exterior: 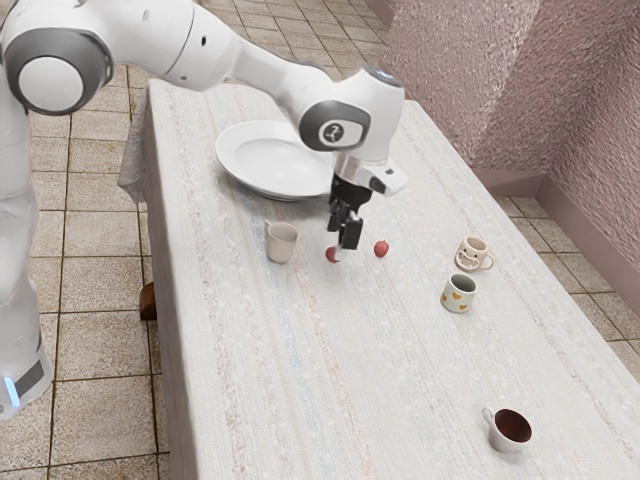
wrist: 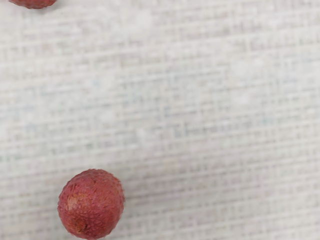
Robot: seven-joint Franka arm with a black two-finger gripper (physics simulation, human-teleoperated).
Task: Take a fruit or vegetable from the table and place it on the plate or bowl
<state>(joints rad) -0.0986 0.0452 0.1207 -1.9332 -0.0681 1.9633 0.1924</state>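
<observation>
Exterior view: the black two-finger gripper [exterior: 345, 242] is held just above a small red rough-skinned fruit [exterior: 332, 254] lying on the pale woven surface [exterior: 350, 360]. The fingers are apart and empty, and the white round plate [exterior: 262, 160] is set nearby.

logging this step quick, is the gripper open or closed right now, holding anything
gripper: open, holding nothing; it hangs just above a small red fruit, not yet around it.

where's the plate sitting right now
In the exterior view the white plate sits at the far end of the table, just beyond the beige cup and the claw.
</observation>
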